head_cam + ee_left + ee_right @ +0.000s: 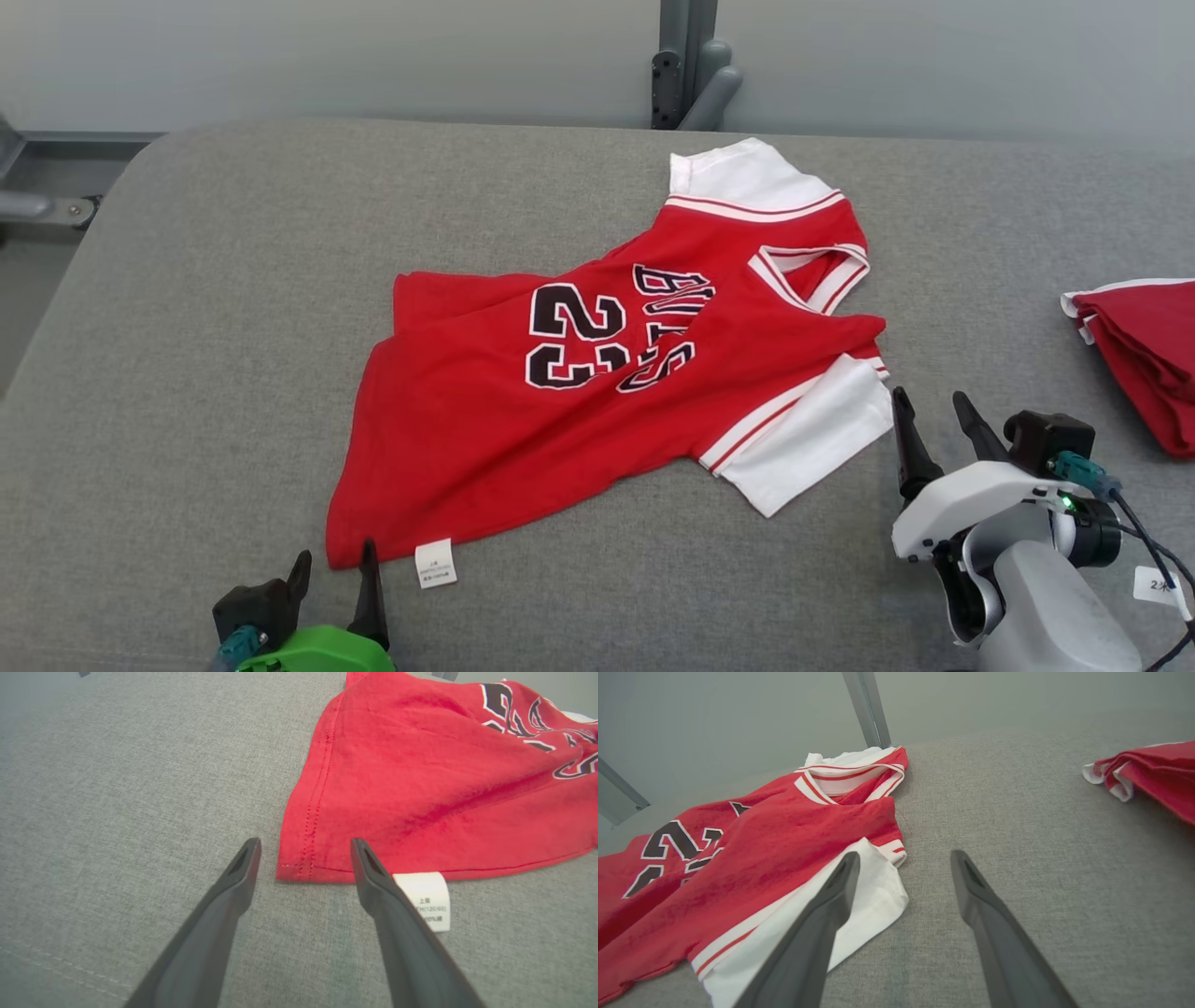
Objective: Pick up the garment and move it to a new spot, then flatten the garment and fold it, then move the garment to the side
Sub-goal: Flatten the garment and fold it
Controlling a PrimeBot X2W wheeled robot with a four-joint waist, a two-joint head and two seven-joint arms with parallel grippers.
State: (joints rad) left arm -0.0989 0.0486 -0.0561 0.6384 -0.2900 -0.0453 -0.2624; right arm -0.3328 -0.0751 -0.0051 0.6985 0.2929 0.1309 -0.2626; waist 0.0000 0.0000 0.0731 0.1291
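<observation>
The garment (pixel 597 373) is a red jersey with white sleeves and a black "23", lying spread but rumpled on the grey padded table (pixel 233 280). Its hem corner (pixel 299 868) and a white care label (pixel 427 898) lie just beyond my left gripper (pixel 334 563), whose fingers stand open near the table's front edge with nothing between them. My right gripper (pixel 934 411) is open too, just right of the near white sleeve (pixel 812 439). In the right wrist view that sleeve (pixel 873 896) lies under the left finger (pixel 840 882), and the collar (pixel 850 777) is farther off.
A second red and white garment (pixel 1144 350), folded, lies at the table's right edge, also seen as the folded garment (pixel 1153 774) in the right wrist view. A grey metal post (pixel 686 65) rises behind the table. Bare grey padding stretches left of the jersey.
</observation>
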